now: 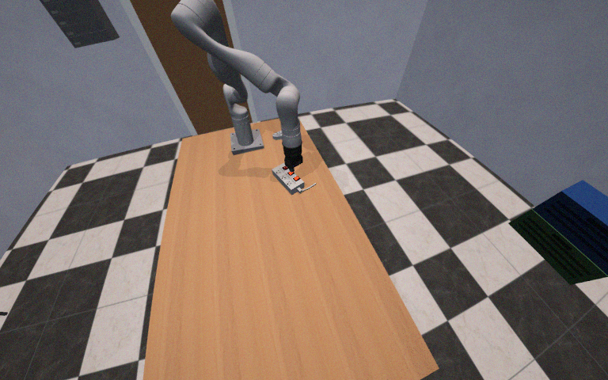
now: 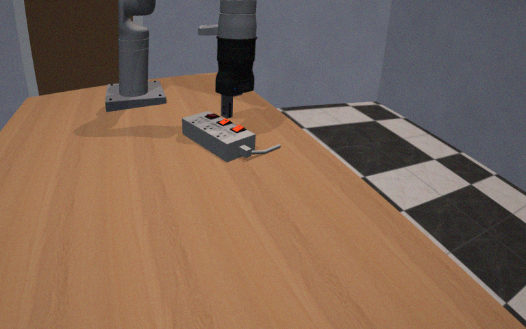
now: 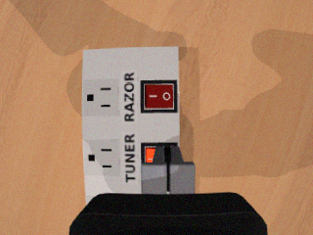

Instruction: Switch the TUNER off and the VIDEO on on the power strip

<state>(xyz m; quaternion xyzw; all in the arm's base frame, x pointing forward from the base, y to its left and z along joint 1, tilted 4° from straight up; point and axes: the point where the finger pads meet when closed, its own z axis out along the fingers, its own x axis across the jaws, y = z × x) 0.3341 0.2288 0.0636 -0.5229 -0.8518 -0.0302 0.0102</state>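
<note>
A grey power strip (image 1: 284, 177) (image 2: 206, 138) (image 3: 105, 127) lies flat and right way up on the wooden table (image 1: 251, 268) (image 2: 155, 232), with a short cable (image 2: 266, 149) at its near end. In the wrist view its labels read RAZOR and TUNER. The RAZOR switch (image 3: 159, 96) (image 2: 211, 115) is dark red. The TUNER switch (image 3: 151, 155) (image 2: 224, 121) glows orange. The third switch (image 2: 238, 128), nearest the cable, also glows orange; its label is out of the wrist view. My gripper (image 1: 291, 169) (image 2: 227, 112) (image 3: 167, 162) is shut and points straight down, its tips at the far edge of the TUNER switch; I cannot tell whether they touch it.
The arm's base plate (image 1: 245, 143) (image 2: 133, 97) is bolted to the table just behind the strip. The table's right edge runs close to the strip. A blue and green crate (image 1: 569, 228) sits on the floor far right.
</note>
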